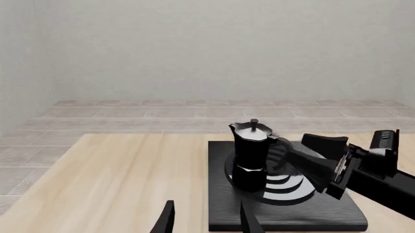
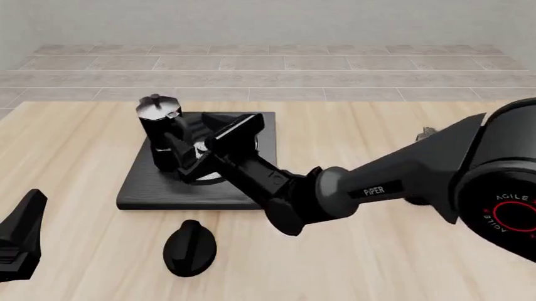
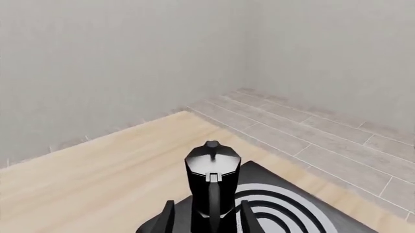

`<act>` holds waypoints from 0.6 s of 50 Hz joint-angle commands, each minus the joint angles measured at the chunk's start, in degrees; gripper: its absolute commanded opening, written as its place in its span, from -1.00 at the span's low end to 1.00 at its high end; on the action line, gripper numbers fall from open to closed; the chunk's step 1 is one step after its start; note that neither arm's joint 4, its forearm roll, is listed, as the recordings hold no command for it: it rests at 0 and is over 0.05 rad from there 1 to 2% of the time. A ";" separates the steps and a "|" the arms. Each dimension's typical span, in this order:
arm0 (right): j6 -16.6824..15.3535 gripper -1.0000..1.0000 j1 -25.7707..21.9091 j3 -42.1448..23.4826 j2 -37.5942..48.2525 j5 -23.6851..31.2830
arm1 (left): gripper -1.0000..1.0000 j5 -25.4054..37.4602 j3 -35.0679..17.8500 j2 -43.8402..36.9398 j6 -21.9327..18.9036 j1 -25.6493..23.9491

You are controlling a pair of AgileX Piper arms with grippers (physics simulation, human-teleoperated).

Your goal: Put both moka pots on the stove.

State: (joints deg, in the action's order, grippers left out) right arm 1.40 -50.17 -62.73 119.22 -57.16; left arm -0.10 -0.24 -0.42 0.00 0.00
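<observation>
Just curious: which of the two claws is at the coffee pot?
The right gripper, straddling the handle of the moka pot; the left gripper hangs apart, holding nothing.

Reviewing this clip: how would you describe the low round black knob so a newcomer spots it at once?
Start at the flat black stove on the wooden table. Just off its near edge, towards the arms, the knob lies directly on the wood. It is squat and round with a raised ridge across its top, unlike the tall faceted moka pot standing on the stove.
</observation>
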 commanded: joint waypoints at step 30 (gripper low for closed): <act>0.43 1.00 3.16 11.45 -13.11 -2.05 | 1.00 0.00 0.00 0.00 0.00 0.00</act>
State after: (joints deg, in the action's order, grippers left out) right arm 1.73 -48.25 -54.40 109.01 -58.52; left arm -0.10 -0.24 -0.42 0.00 0.00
